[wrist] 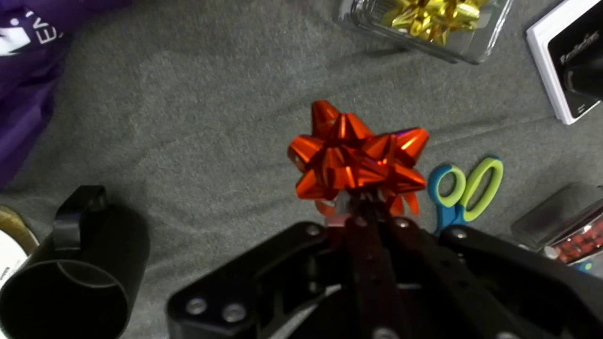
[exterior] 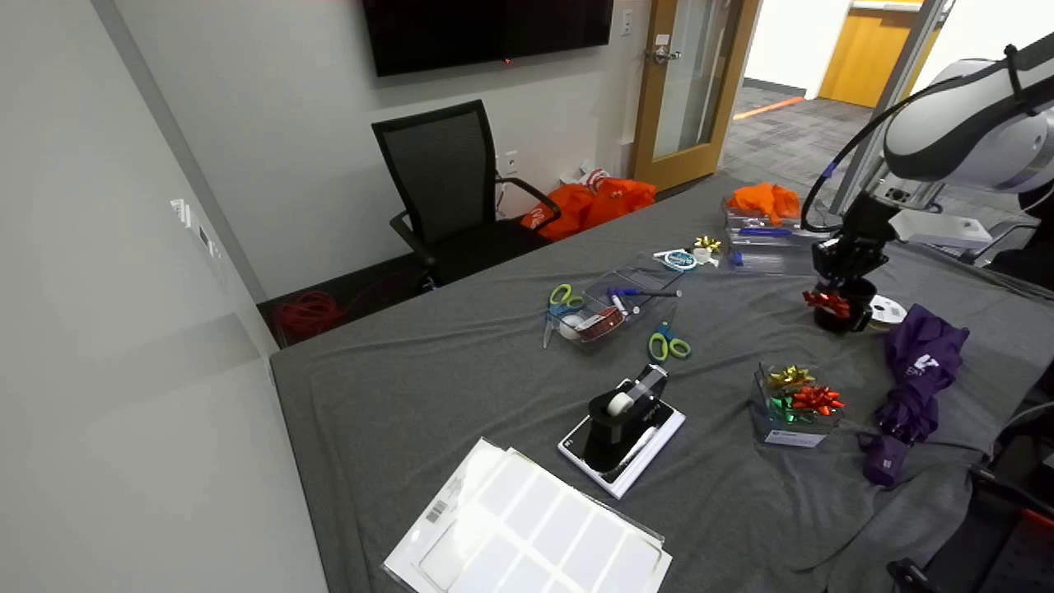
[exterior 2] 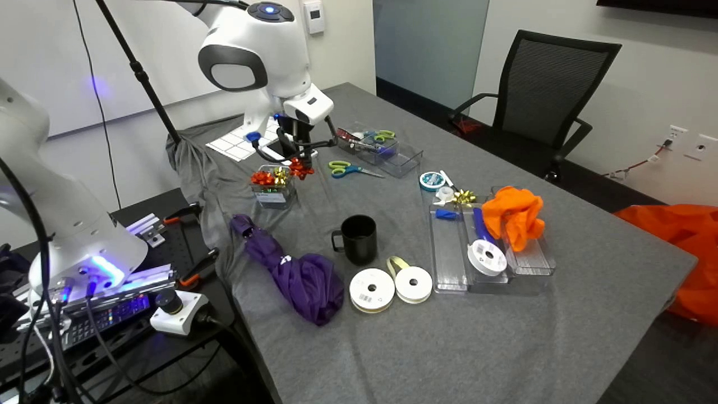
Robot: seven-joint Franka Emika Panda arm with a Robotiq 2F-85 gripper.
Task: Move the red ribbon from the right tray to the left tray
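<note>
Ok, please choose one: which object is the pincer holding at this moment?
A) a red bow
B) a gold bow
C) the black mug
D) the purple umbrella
A, because in the wrist view a red bow is pinched at the tips of the pincer.

Two red bows (wrist: 358,157), two gold bows (exterior 2: 465,197), two scissors (exterior 2: 353,169), one mug (exterior 2: 359,242).
</note>
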